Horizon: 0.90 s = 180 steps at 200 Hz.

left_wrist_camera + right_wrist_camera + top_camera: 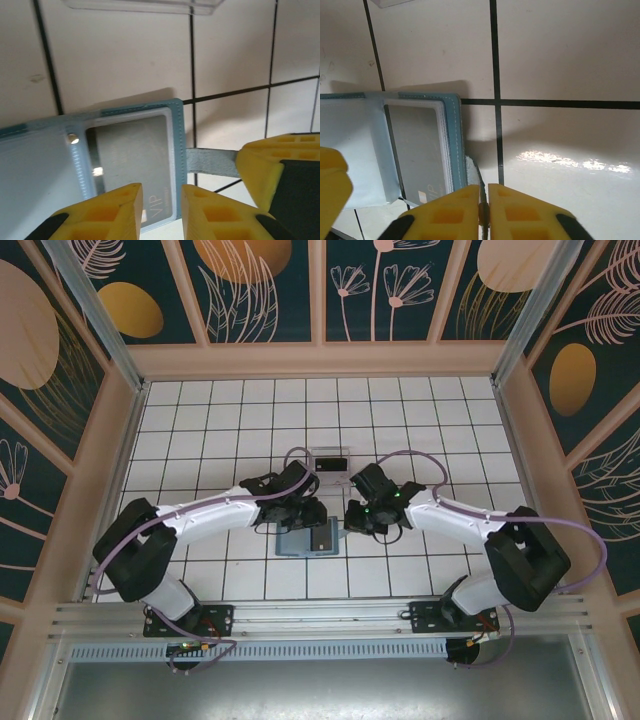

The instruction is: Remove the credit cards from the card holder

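White tiles with dark grout cover the table [200, 420], walled by teal floral panels. From the top camera, the card holder [300, 540] lies open and flat near the centre, with a clear plastic tray [330, 458] just beyond it. The left gripper [305, 508] hangs over the holder's far edge and the right gripper [352, 517] sits just beside its right side. In the left wrist view, the yellow jaws stand a little apart over the holder's near edge with nothing visibly clamped between them. Under them a grey credit card [135, 150] marked VIP sits behind a clear window pocket. The strap tab [210, 161] runs off to the right into the other arm's yellow fingers [265, 165]. In the right wrist view, those jaws are pressed nearly together on the thin tab, pinning the holder at that side. The pocket's stitched teal rim is on the left, with the card behind the film. The card looks light, stiff and slick, and it seems snug in its sleeve, so it should slide rather than lift. A pinch on an exposed short edge at the pocket mouth seems best, though I cannot tell which side the mouth opens on. The holder is soft and light and would likely skid or fold unless it is held by the tab.
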Each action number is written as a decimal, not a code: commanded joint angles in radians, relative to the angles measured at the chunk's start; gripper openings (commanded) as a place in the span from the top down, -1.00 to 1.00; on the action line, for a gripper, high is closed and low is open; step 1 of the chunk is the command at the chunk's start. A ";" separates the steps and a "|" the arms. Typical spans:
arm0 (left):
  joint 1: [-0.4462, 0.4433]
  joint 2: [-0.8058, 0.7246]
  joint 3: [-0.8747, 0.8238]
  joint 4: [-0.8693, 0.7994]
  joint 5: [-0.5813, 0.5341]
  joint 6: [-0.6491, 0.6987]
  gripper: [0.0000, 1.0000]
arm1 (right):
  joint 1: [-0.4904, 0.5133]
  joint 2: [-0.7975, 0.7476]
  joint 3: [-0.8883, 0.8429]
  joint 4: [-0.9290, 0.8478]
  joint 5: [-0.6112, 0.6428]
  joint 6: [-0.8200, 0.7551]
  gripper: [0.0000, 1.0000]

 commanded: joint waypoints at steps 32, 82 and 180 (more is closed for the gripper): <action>0.001 0.051 -0.045 0.076 0.060 -0.008 0.52 | 0.010 -0.030 0.016 -0.062 0.059 0.023 0.31; 0.001 0.077 -0.058 0.006 -0.019 0.013 0.54 | 0.009 -0.030 0.063 -0.089 0.074 0.020 0.27; 0.000 0.065 -0.096 -0.058 -0.114 0.034 0.61 | 0.007 0.076 0.008 -0.018 0.039 0.009 0.43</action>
